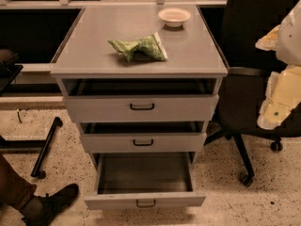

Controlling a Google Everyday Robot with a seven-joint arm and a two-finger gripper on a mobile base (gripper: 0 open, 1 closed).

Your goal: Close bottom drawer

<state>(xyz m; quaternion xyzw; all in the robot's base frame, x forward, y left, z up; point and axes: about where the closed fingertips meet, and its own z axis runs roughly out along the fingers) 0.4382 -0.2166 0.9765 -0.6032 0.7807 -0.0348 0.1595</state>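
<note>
The speckled floor (225,206) before the pulled-out light-grey metal bottom drawer (145,200) is free. A black leather shoe (56,202) stands near on the left, black chair legs (237,154) on the right. The cream-white gripper (277,102) hangs at the right edge, well apart.

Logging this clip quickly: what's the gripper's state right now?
Gripper: at the right edge of the view, up beside the cabinet and away from the pulled-out bottom drawer; fully open.

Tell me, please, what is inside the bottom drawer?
Nothing visible: the bottom drawer shows a bare dark floor, though its rear lies hidden under the middle drawer. The end effector hangs at the right edge, apart from both drawers.
</note>
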